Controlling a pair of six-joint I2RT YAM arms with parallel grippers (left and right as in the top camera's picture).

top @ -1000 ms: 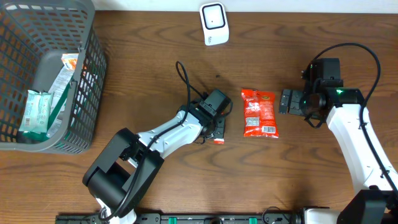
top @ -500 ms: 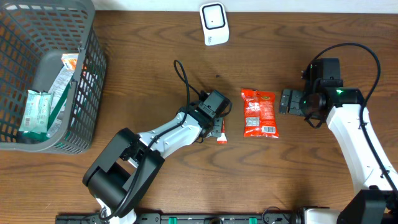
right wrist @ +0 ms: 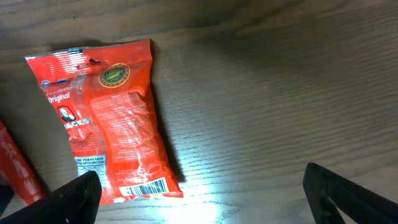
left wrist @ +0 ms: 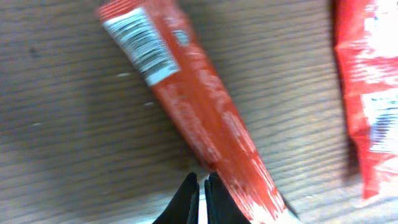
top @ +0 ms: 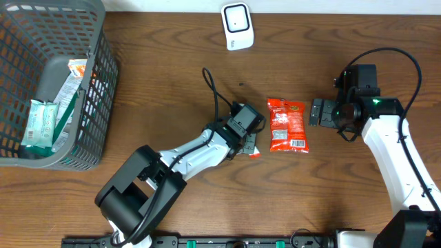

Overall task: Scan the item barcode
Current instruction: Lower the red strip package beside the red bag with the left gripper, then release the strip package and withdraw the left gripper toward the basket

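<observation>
The left gripper pinches the thin red stick packet so its barcode shows. The right gripper hangs wide open.

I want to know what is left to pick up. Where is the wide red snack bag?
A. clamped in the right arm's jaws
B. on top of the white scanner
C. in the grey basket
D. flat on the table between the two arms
D: the red snack bag lies flat on the table, and the right gripper sits beside it with its jaws open.
</observation>
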